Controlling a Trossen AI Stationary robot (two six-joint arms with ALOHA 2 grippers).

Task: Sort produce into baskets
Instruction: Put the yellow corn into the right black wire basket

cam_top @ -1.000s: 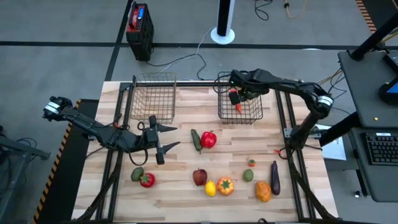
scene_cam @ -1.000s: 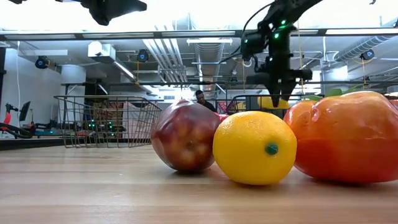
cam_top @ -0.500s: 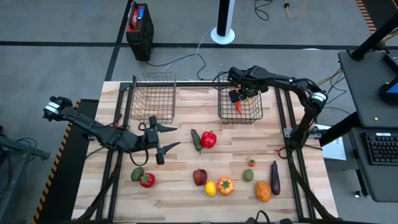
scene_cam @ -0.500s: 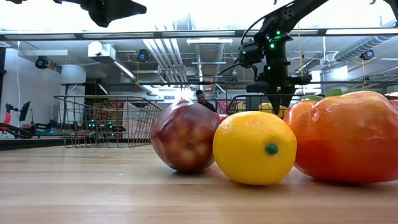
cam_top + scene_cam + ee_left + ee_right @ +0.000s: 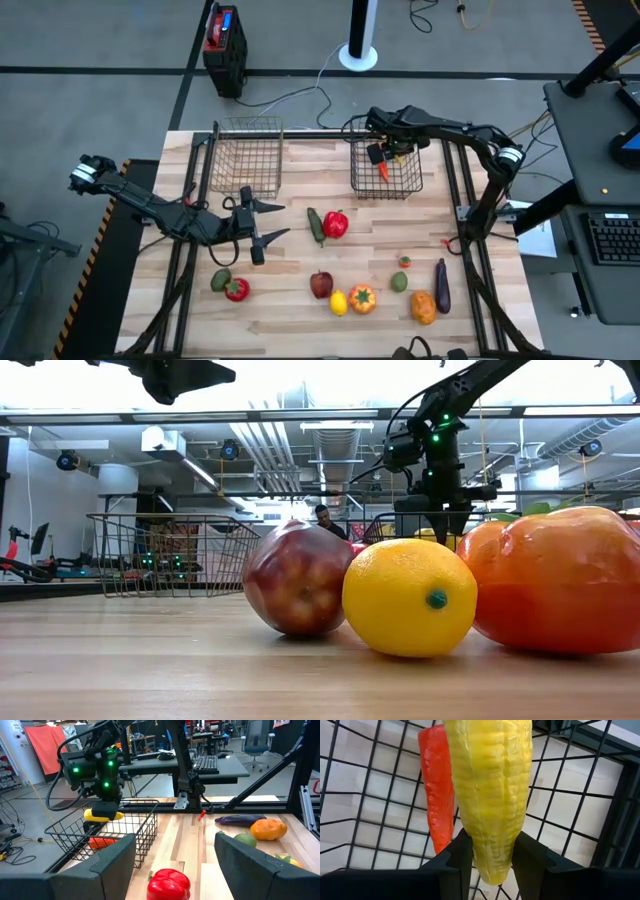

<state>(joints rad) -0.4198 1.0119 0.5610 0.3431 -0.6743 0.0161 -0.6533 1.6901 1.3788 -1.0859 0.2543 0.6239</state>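
My right gripper (image 5: 383,155) hangs over the right basket (image 5: 408,185) at the table's far side, shut on a yellow corn cob (image 5: 490,790). An orange carrot (image 5: 436,795) lies on that basket's floor below the cob. The left basket (image 5: 247,155) stands beside it with nothing showing in it. My left gripper (image 5: 274,221) hovers open over the table's left half, holding nothing. Loose produce lies on the table: a red pepper (image 5: 336,224), an apple (image 5: 321,285), a lemon (image 5: 338,302) and an eggplant (image 5: 442,285). My right gripper pinches the corn cob between its two fingers (image 5: 461,854), on the cob's sides near its narrow end (image 5: 492,862). The fingers come steeply from above and lie across the cob. The cob hangs about level, clear of the carrot and the basket's floor.
More produce sits near the front: an orange tomato (image 5: 362,298), a lime (image 5: 399,282), an orange piece (image 5: 423,308), a red tomato (image 5: 237,290), an avocado (image 5: 220,280) and a green piece (image 5: 316,226). A red-and-black box (image 5: 224,48) stands on the floor beyond the table.
My right gripper has sunk a little toward the right basket with the corn cob still between its fingers.
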